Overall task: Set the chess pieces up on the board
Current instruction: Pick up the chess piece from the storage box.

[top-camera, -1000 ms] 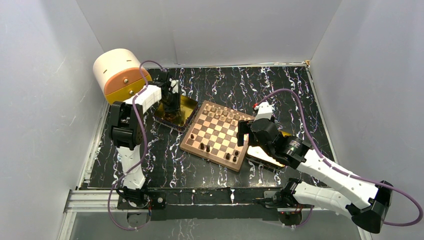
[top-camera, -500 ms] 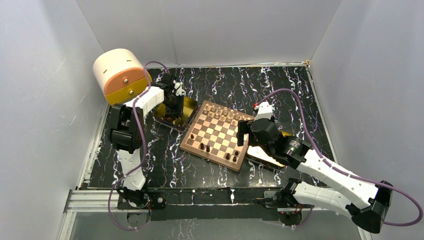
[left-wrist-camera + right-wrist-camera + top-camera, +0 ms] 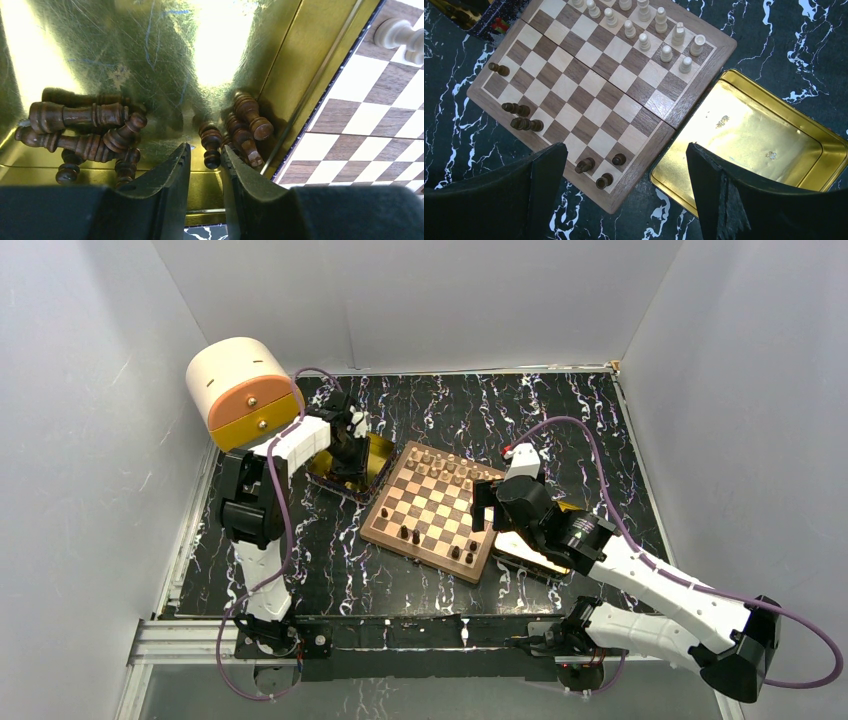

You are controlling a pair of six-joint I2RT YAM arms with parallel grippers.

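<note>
The board (image 3: pixel 432 508) lies at mid table, turned diagonally. Light pieces (image 3: pixel 440 464) stand along its far edge, and also show in the right wrist view (image 3: pixel 644 40). A few dark pieces (image 3: pixel 596 170) stand or lie near its near edge. My left gripper (image 3: pixel 346 452) is down in a gold tray (image 3: pixel 150 50) among several lying dark pieces (image 3: pixel 80 127). Its jaws (image 3: pixel 206 152) are narrowly open around a dark pawn (image 3: pixel 211 145), which lies close to the right finger. My right gripper (image 3: pixel 487 510) is wide open and empty (image 3: pixel 625 147) above the board's near right corner.
An empty gold tray (image 3: pixel 749 135) sits right of the board, under my right arm (image 3: pixel 530 555). A cream and orange round drawer box (image 3: pixel 240 385) stands at the back left. White walls enclose the black marbled table (image 3: pixel 560 410).
My left gripper has shifted slightly toward the near side in the gold tray. My right arm has edged a little to the left above the board's corner.
</note>
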